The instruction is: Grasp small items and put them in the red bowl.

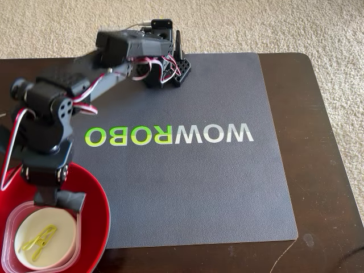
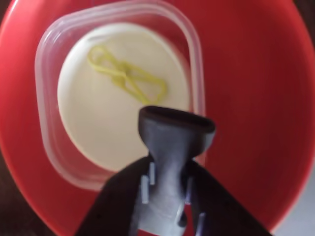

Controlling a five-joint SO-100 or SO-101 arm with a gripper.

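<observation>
The red bowl [image 1: 96,216] sits at the bottom left of the fixed view and fills the wrist view [image 2: 246,73]. Inside it stands the clear square tub [image 1: 10,223] [image 2: 44,98], holding the white round bowl [image 1: 63,233] [image 2: 98,128] with the yellow-green clip [image 1: 38,238] [image 2: 125,76] lying on it. My gripper [image 1: 57,196] [image 2: 170,179] hangs just above the tub's far edge. It is shut on the black buckle [image 2: 174,132], which sticks out between the jaws. In the fixed view I cannot tell the buckle from the gripper.
A grey mat [image 1: 199,182] printed WOWROBO covers the dark wooden table [image 1: 318,142]. The arm's base [image 1: 165,54] stands at the mat's far edge, and the arm reaches down the left side. Beige carpet [image 1: 318,28] surrounds the table.
</observation>
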